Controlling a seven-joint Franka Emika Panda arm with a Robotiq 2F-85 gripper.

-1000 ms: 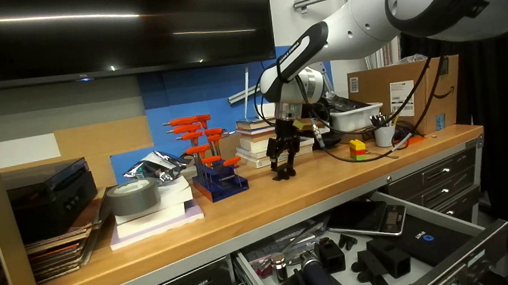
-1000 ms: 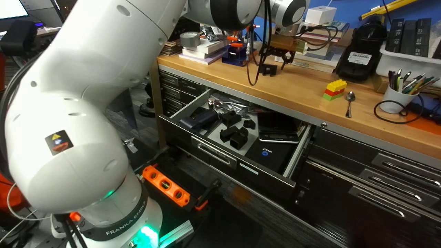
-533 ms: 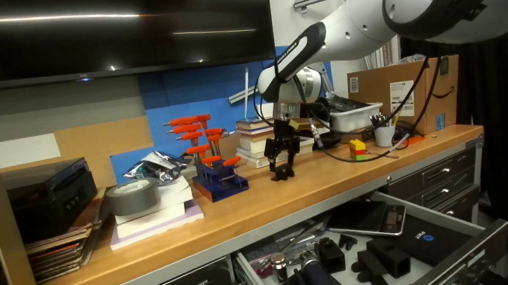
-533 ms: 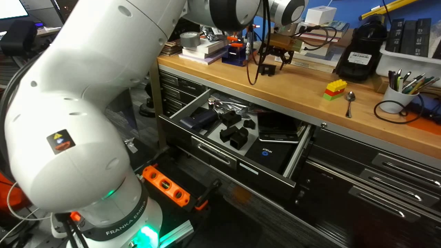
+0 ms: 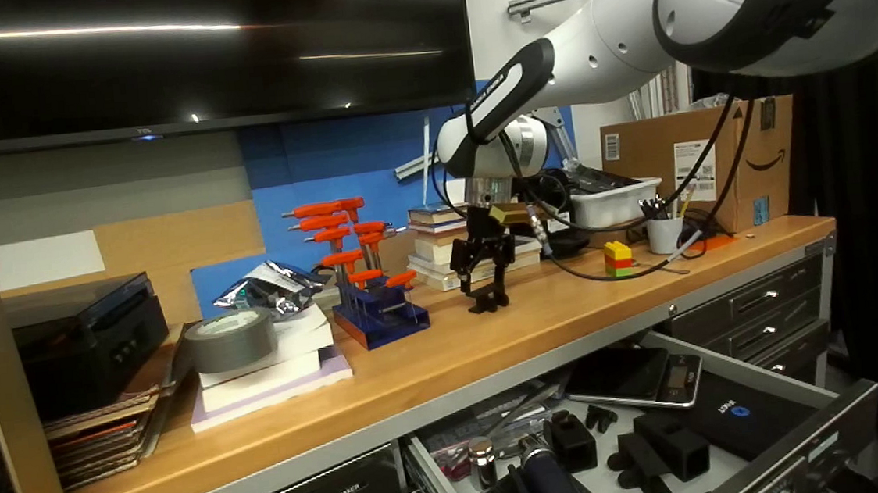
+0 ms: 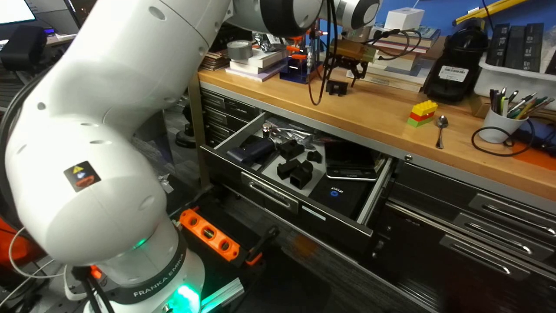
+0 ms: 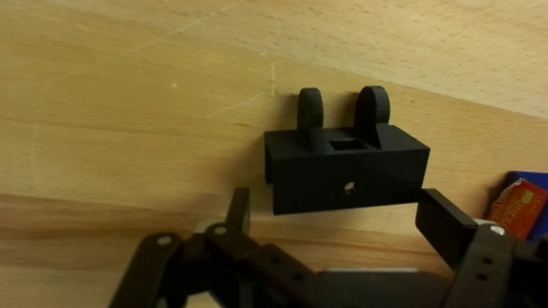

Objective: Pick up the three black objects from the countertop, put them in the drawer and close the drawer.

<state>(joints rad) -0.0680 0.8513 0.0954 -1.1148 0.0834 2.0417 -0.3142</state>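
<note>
Black object point(image 7: 342, 169): likely light and stiff

Resting on the table point(image 7: 128, 162), just by a hand point(image 7: 334, 195) spread wide and holding nothing. Centre first, then pinch across the two ends; spare the thin lugs point(image 7: 369, 107), perhaps breakable. Maybe plastic, slightly slippery.

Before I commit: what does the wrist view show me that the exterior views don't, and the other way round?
Wrist view only: the small round hole in the side of the black bracket, sharp enough to make out.

Exterior views only: the pulled-out drawer with black pieces inside, plus the toy-brick stack.

Shared: the open gripper and that bracket on the wooden countertop.
</note>
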